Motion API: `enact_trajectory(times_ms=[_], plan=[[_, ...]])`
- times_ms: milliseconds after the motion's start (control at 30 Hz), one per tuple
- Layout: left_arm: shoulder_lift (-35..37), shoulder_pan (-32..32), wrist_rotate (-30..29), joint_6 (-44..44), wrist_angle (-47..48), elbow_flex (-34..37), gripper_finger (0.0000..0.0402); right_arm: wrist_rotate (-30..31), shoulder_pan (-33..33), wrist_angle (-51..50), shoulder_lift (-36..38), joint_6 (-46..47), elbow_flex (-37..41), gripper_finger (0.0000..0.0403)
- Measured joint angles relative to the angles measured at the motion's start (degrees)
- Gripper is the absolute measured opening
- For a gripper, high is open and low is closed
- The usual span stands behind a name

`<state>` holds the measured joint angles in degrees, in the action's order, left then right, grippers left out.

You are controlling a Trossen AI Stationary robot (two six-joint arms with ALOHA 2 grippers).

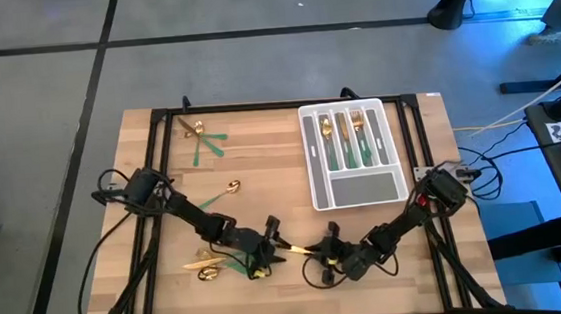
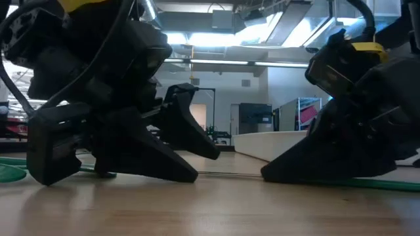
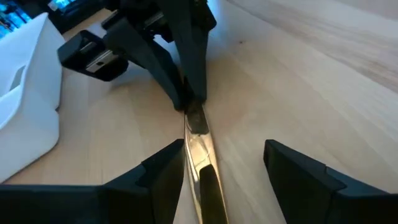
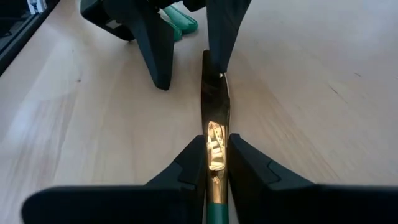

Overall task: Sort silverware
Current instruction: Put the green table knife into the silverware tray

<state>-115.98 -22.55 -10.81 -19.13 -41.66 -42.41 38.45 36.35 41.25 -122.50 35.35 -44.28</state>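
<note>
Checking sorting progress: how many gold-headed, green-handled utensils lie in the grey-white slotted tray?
3 visible: one gold-headed, green-handled utensil, a second and a third lie side by side in the long slots of the grey-white slotted tray. Stacked pieces may be hidden.

1. A light wooden table (image 1: 261, 168) with a black frame along its edges fills the middle of the high view.
2. A grey-white slotted tray (image 1: 356, 187) sits in the table's upper right part; it has narrow upright slots above one wide compartment, and its white wall also shows at the left edge of the left wrist view (image 3: 28, 118).
3. Grey floor (image 1: 34, 86) with dark seam lines surrounds the table, taking the upper and left parts of the high view.
4. Cables (image 1: 503, 119) trail at the right of the high view.
5. In the low view, ceiling lights (image 2: 223, 33) and the tray's white side (image 2: 262, 141) show beyond the grippers.
</note>
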Motion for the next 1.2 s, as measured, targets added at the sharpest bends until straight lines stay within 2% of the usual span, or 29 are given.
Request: enact_trajectory(times_ms=[167, 433, 633, 767, 867, 1067, 1200], plan=[[0.2, 0.4, -1.9, -5.6, 4.5, -1.0, 0.0177, -3.2, -0.5, 0.8, 0.1, 0.0, 0.1, 0.0060], [0.3, 0.3, -4.6, -20.7, 3.6, -2.1, 0.0148, -5.3, -1.0, 2.6, 0.0, -1.2, 0.2, 0.0060], [0.2, -0.1, -6.2, -20.0, 4.5, -3.4, 0.0150, -2.7, -1.5, 2.5, 0.4, -3.5, 0.0, 0.0060], [1.2, -1.0, -8.0, -15.9, 5.3, -3.7, 0.0146, -0.7, -1.4, 1.5, 2.7, -7.4, 0.1, 0.0067], [2.1, -1.7, -9.6, -9.9, 5.7, -3.6, 0.0140, 0.1, -1.7, 0.1, 4.4, -10.0, 0.3, 0.0098], [2.7, -3.6, -11.8, 0.4, 6.4, -3.5, 0.0127, 2.8, -1.6, 1.0, 9.1, -17.6, 0.2, 0.0196], [2.8, -4.6, -11.8, 2.2, 7.5, -3.5, 0.0120, 0.5, -1.1, -2.6, 12.6, -14.7, 0.2, 0.0244]])
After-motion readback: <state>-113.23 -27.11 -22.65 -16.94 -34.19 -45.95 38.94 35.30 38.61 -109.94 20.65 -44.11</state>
